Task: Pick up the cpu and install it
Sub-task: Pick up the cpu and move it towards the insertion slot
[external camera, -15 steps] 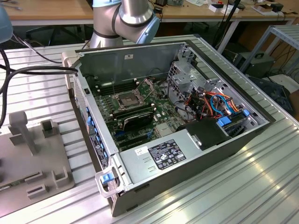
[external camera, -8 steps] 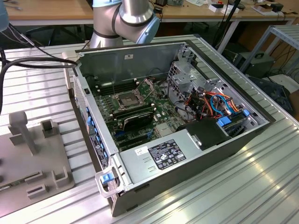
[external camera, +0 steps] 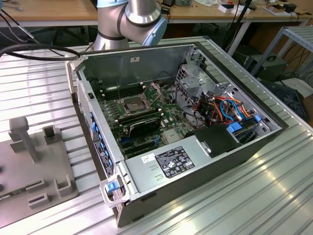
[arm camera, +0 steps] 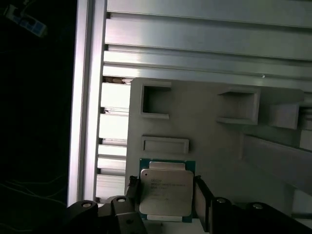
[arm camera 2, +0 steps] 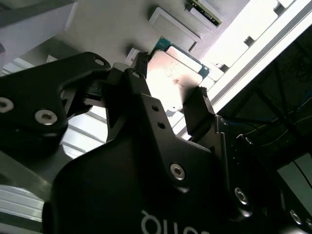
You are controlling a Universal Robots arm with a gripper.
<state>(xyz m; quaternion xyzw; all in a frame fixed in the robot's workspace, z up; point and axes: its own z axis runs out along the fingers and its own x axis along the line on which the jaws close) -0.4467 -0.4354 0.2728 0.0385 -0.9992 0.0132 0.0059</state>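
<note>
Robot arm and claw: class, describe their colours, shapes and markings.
The arm is a silver-grey tube with a pale blue joint cap. The claw is matt black, built of angular plates with silver screw heads and white lettering.

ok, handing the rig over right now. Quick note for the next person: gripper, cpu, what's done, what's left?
Gripper: straddling the cpu; can't confirm whether it is closed on it.
Cpu: at the grey fixture plate, seen in both wrist views.
Socket: empty, inside the open PC case.
Done: gripper positioned at the cpu.
Left: cpu is not yet in the socket.
</note>
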